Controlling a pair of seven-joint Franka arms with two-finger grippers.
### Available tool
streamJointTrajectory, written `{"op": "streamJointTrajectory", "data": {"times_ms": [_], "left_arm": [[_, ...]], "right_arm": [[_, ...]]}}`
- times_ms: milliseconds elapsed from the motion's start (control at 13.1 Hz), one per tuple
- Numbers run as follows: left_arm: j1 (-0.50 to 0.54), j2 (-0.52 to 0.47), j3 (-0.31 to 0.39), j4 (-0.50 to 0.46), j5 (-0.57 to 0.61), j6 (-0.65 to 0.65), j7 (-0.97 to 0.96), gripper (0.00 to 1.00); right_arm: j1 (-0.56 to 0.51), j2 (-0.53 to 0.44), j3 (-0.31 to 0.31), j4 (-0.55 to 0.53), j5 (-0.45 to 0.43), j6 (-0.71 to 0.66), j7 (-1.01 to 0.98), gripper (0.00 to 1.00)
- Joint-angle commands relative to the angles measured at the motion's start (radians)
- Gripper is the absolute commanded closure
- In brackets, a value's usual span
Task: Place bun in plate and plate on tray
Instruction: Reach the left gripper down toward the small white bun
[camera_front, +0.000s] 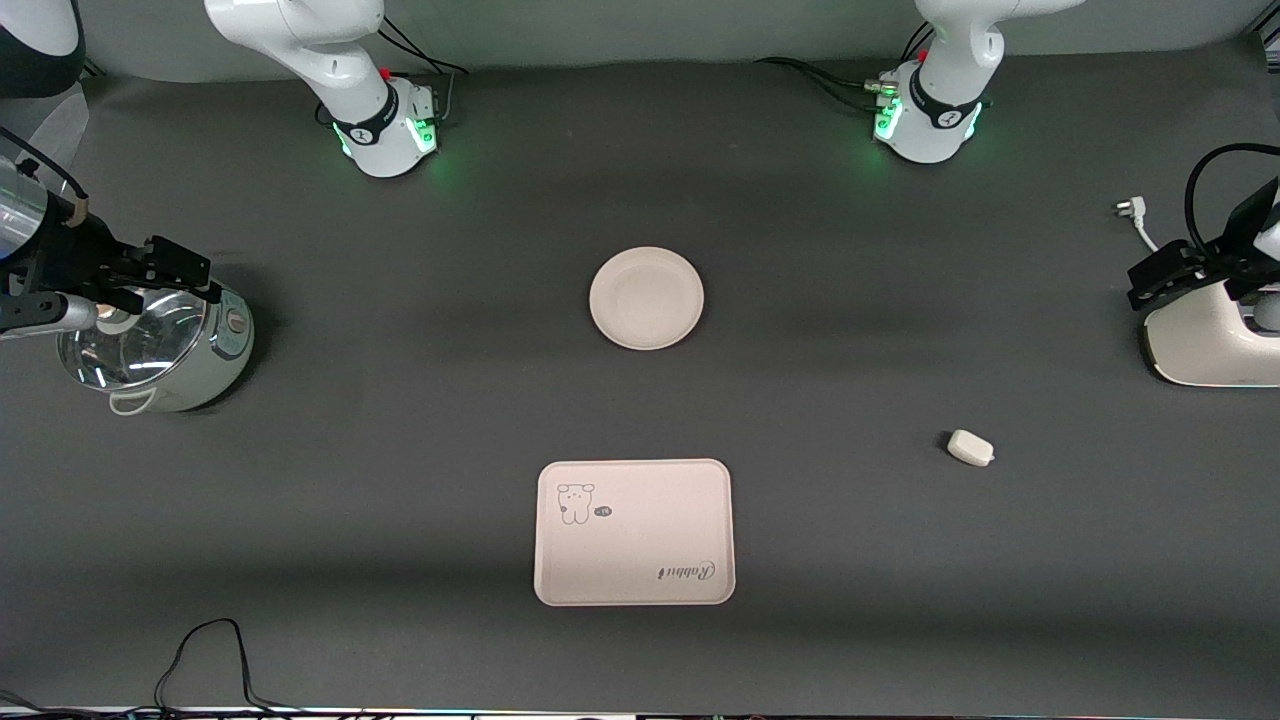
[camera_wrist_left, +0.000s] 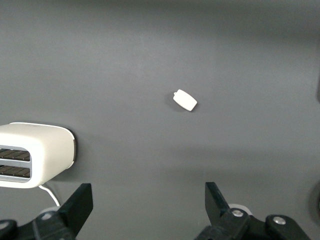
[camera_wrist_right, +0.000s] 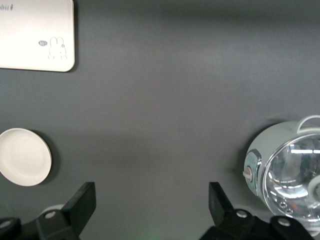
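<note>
The bun (camera_front: 970, 447), a small off-white lump, lies on the dark table toward the left arm's end; it also shows in the left wrist view (camera_wrist_left: 185, 100). The round cream plate (camera_front: 646, 298) sits empty at the table's middle and shows in the right wrist view (camera_wrist_right: 24, 156). The cream tray (camera_front: 634, 532) with the animal drawing lies nearer the front camera than the plate, empty; its corner shows in the right wrist view (camera_wrist_right: 35, 35). My left gripper (camera_front: 1155, 280) (camera_wrist_left: 148, 192) is open and empty high above the table beside the toaster. My right gripper (camera_front: 185, 272) (camera_wrist_right: 150, 192) is open and empty high above the table between the plate and the pot.
A glass-lidded pot (camera_front: 160, 345) stands at the right arm's end of the table. A white toaster (camera_front: 1210, 340) stands at the left arm's end, with a white wall plug (camera_front: 1130, 210) on a cord beside it. A black cable (camera_front: 210, 650) loops at the table's near edge.
</note>
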Motion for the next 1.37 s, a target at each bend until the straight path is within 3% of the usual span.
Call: {"op": "streamJointTrajectory", "data": {"times_ms": [0, 152, 457, 913, 989, 1141, 1217, 1293], "left_arm": [[0.007, 0.026, -0.004, 0.026, -0.011, -0.009, 0.042, 0.00], [0.006, 0.120, -0.005, 0.027, -0.009, 0.024, 0.045, 0.00], [-0.007, 0.396, -0.004, 0.006, 0.001, 0.249, -0.083, 0.00], [-0.046, 0.605, -0.004, -0.109, 0.003, 0.576, -0.226, 0.00], [-0.046, 0.611, -0.004, -0.116, 0.005, 0.584, -0.226, 0.04], [-0.046, 0.617, -0.002, -0.120, 0.017, 0.584, -0.229, 0.26], [-0.045, 0.623, -0.002, -0.129, 0.017, 0.589, -0.231, 0.40], [-0.042, 0.623, -0.002, -0.131, 0.017, 0.590, -0.232, 0.65]], "right_arm": [[-0.005, 0.015, 0.002, 0.035, -0.005, -0.047, 0.004, 0.00], [-0.006, 0.014, -0.002, 0.042, -0.006, -0.047, 0.005, 0.00], [-0.008, 0.011, -0.006, 0.056, -0.008, -0.047, 0.005, 0.00], [-0.009, 0.038, -0.002, 0.094, -0.014, -0.066, 0.005, 0.00], [-0.003, 0.058, -0.002, 0.111, -0.017, -0.067, 0.016, 0.00], [-0.005, 0.090, -0.002, 0.147, -0.020, -0.067, 0.042, 0.00], [-0.012, 0.090, -0.004, 0.159, -0.015, -0.067, 0.042, 0.00], [-0.012, 0.087, -0.004, 0.159, -0.017, -0.070, 0.042, 0.00]]}}
